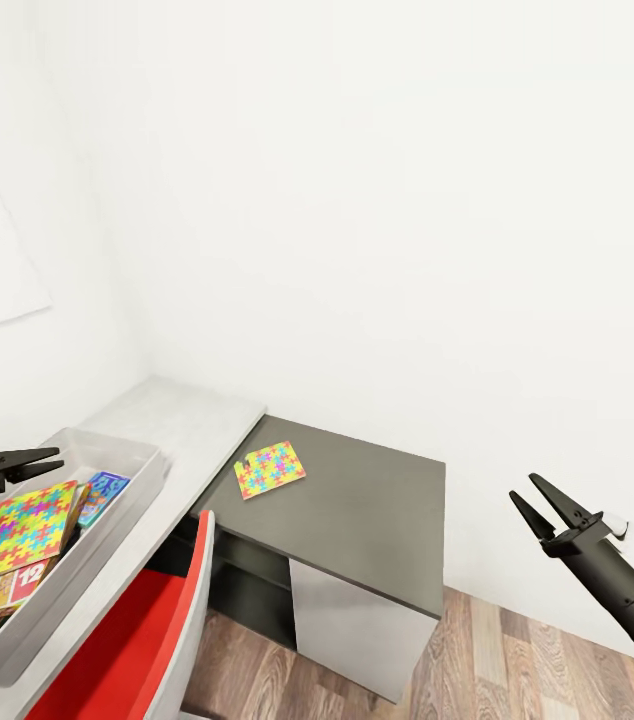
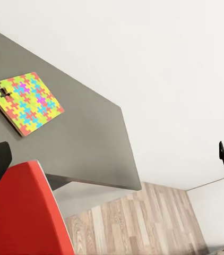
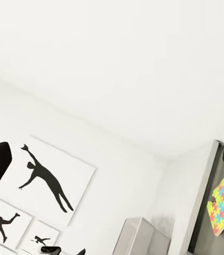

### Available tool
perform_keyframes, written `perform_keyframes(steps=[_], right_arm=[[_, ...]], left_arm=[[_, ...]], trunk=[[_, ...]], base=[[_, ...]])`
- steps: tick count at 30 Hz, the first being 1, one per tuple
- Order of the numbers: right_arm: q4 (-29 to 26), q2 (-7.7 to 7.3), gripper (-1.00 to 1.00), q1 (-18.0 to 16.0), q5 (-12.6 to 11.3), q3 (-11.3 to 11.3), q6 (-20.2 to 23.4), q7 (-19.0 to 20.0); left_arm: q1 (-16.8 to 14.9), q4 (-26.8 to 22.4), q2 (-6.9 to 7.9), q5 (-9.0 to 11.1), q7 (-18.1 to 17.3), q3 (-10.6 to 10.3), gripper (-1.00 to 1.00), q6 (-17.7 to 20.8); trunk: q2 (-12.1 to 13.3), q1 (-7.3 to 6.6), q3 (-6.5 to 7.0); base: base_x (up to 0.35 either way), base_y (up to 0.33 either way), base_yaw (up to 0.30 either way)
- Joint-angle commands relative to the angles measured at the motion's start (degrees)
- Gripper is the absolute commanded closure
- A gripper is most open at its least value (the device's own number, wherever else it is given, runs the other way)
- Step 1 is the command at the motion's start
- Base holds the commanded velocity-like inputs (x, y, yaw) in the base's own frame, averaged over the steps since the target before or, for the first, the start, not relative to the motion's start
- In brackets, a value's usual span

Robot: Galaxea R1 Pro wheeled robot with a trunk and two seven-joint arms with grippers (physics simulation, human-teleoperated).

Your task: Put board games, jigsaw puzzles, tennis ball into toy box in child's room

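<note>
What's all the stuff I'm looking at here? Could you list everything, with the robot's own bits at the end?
toy box: one, translucent grey, on the light-grey table at the head view's lower left.
jigsaw puzzles: two, multicoloured; one inside the toy box, one on the dark-grey side desk.
board games: a small blue one and a red-banded one, both in the toy box.
table: one, light grey, along the left wall.
side desk: one, dark grey, lower, in the corner.
chair: one, red and white, by the table.
wall pictures: black silhouettes on white.
floor: wood planks.
left gripper: black, open, over the toy box.
right gripper: black, open, in the air beside the side desk.
</note>
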Motion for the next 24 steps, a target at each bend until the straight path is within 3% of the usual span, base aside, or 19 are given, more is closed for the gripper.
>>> perform_keyframes(steps=[1,8,24], right_arm=[[0.00,0.02,-1.00,-0.06,0.00,-0.07,0.28,0.15],[0.01,0.03,-1.00,-0.08,0.00,-0.03,0.28,0.09],[0.07,0.07,-1.00,-0.08,0.05,0.05,0.21,-0.10]], left_arm=[[-0.04,0.00,0.02,0.00,-0.21,-0.04,-1.00,0.61],[-0.04,0.06,-0.04,0.00,-0.21,-0.06,-1.00,0.61],[-0.04,0.08,-0.07,0.00,-0.21,-0.09,-1.00,0.61]], trunk=[[-0.08,0.02,-0.09],[-0.08,0.02,0.05],[-0.08,0.02,1.06]], base=[[0.000,0.000,0.000],[0.000,0.000,-0.057],[0.000,0.000,-0.204]])
